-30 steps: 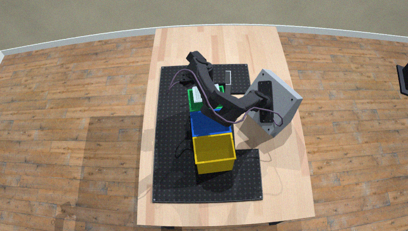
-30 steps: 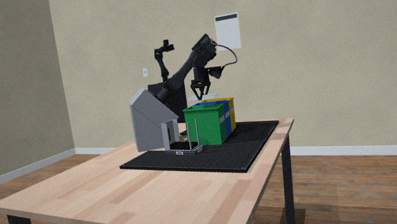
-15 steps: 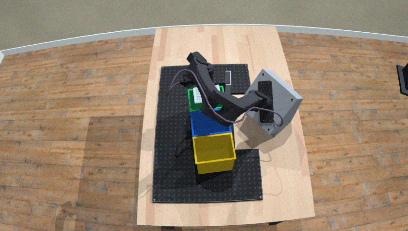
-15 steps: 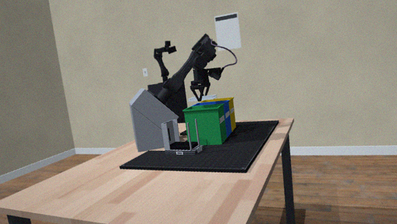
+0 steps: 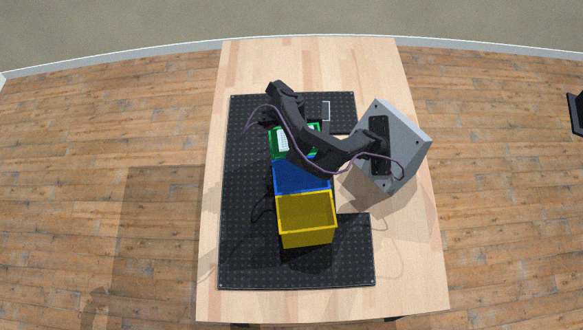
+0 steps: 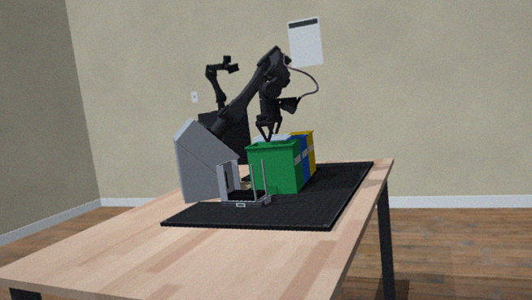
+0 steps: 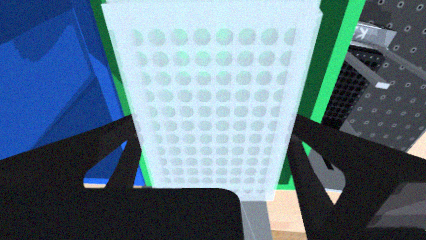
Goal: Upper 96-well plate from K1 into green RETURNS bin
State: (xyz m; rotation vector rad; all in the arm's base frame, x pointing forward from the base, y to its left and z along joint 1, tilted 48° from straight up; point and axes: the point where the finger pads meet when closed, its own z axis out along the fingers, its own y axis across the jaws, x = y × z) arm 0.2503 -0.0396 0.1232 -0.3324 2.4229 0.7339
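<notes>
My gripper [image 7: 214, 120] [image 6: 266, 136] is shut on the white 96-well plate [image 7: 215, 75] [image 5: 282, 139] [image 6: 280, 136], gripping it across its width. It holds the plate level just above the open top of the green bin [image 5: 272, 149] [image 6: 275, 170] [image 7: 332, 75]. In the wrist view green shows through the wells and along both long sides of the plate. The rack K1 [image 5: 326, 110] [image 6: 259, 179] [image 7: 372, 34] stands beside the green bin, with a dark gridded plate [image 7: 344, 95] low in it.
The blue bin [image 5: 296, 179] [image 6: 305, 155] [image 7: 50, 75] and the yellow bin [image 5: 306, 240] [image 6: 310, 144] stand upright in a row with the green one on the black mat [image 5: 245, 204]. The arm's grey base box [image 5: 405, 135] [image 6: 196, 165] sits to the side.
</notes>
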